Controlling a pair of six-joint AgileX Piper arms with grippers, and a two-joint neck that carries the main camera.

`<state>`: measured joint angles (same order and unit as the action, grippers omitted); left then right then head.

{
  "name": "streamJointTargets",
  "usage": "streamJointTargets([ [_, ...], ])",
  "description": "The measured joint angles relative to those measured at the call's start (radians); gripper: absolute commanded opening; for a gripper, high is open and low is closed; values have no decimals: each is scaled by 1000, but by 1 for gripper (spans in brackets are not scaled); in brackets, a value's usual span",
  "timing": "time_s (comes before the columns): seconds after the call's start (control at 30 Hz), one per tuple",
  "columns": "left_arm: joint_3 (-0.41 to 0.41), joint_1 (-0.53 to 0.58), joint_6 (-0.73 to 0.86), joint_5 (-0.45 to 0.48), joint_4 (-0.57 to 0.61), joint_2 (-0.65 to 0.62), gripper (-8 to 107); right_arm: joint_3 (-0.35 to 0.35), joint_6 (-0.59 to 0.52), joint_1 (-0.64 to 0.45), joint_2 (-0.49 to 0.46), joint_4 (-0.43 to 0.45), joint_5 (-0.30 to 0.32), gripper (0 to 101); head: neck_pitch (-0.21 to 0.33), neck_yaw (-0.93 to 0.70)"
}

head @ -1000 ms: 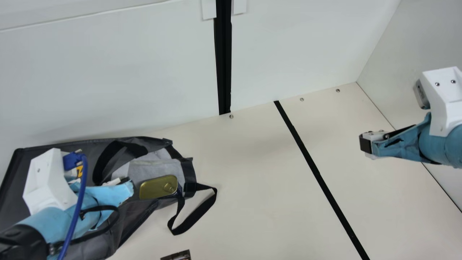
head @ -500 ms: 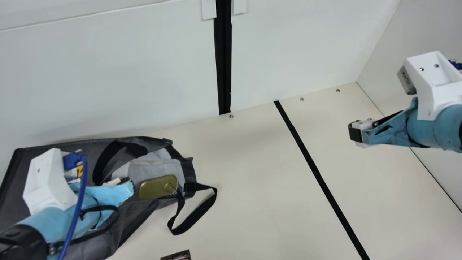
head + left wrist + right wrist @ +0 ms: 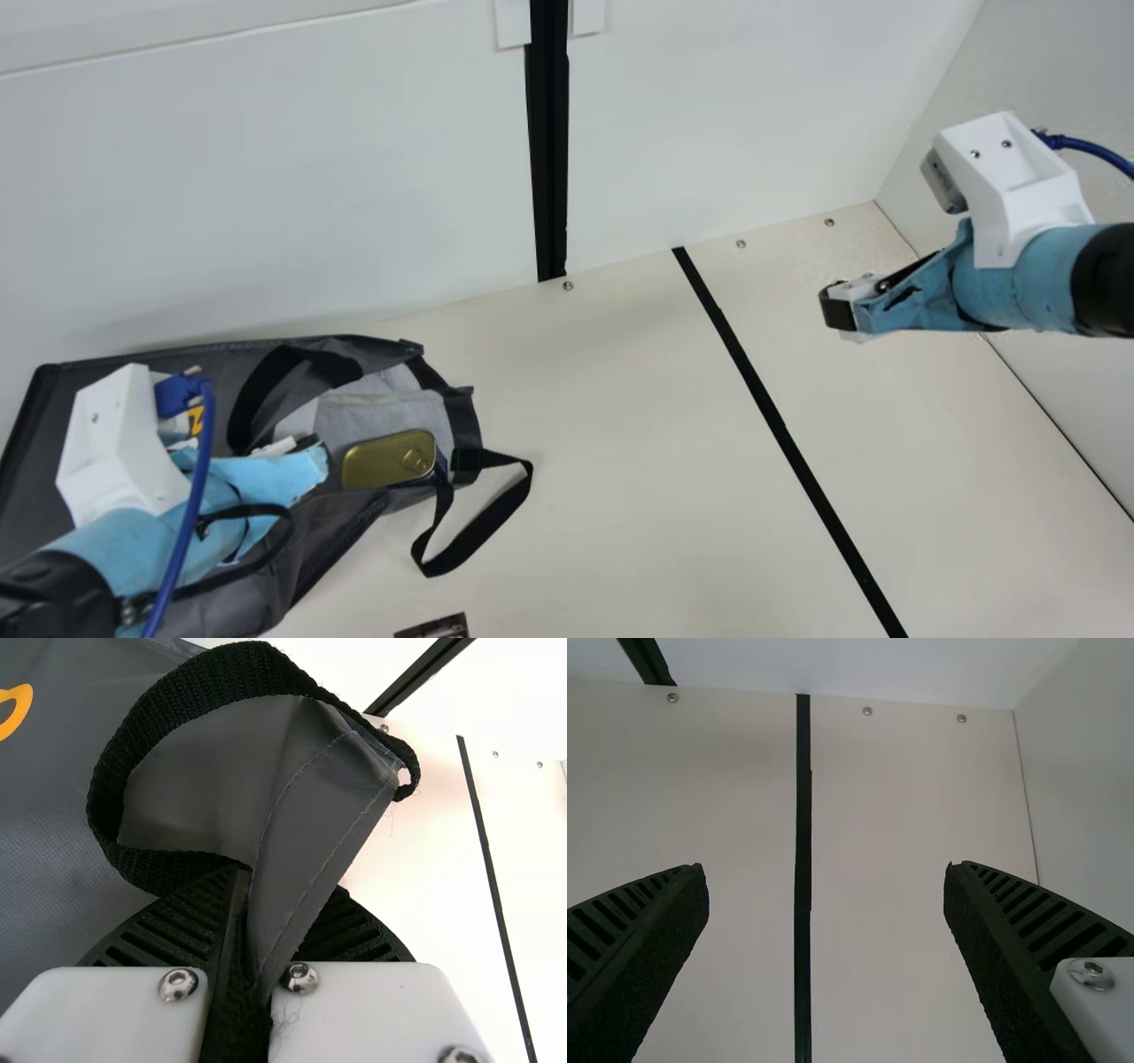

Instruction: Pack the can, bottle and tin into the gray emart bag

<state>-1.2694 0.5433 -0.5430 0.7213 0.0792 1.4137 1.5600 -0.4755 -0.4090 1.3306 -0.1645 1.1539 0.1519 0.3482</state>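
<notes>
At the scene's left, the tin (image 3: 388,459) lies at the mouth of the gray bag (image 3: 332,523), long axis roughly left-right, beside the left pincer (image 3: 266,921) gripping bag fabric (image 3: 310,850), well left of the open right pincer (image 3: 837,307).

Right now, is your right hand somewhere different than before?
Yes. In the main view, my right hand moved left and up the picture, closer to the black strip on the table.
</notes>
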Motion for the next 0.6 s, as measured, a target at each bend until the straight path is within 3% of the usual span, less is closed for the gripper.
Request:
streamJointTargets([
  [0.6, 0, 0, 0, 0, 0, 0, 10, -58, -114, 20, 98, -88, -63, 91, 0, 0],
])
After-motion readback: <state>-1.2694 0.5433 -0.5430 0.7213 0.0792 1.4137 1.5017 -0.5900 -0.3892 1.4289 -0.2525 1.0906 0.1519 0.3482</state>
